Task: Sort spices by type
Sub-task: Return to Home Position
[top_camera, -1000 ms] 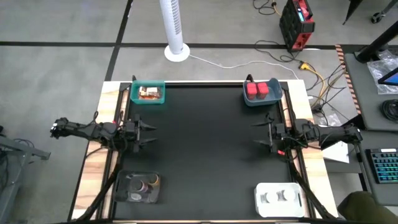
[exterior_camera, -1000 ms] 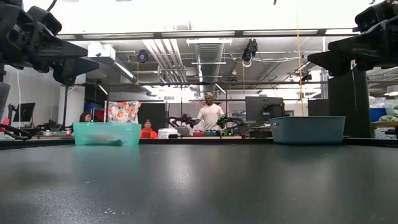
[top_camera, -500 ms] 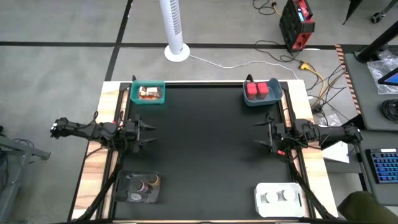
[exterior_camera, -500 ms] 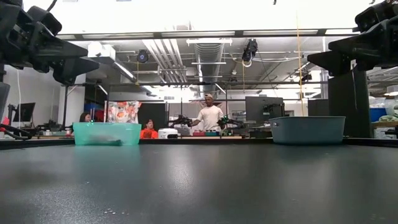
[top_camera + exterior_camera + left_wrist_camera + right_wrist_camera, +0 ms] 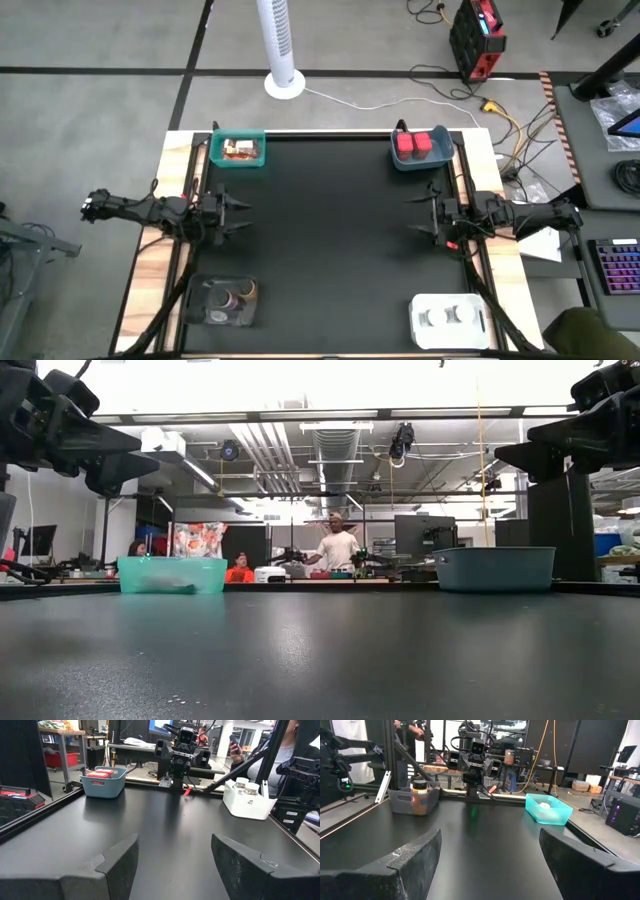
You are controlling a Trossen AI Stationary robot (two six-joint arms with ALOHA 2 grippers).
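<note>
The spices lie in four containers at the table's corners. Orange and brown packets fill the teal bin at the far left. Two red boxes sit in the blue-grey bin at the far right. Small jars stand in the clear tray at the near left. White-capped bottles stand in the white tray at the near right. My left gripper hovers at the left edge, and my right gripper at the right edge. Both point level toward the middle, open and empty.
The black mat between the arms carries nothing. In the left wrist view the right arm faces me between the blue-grey bin and the white tray. People stand in the room beyond the far edge.
</note>
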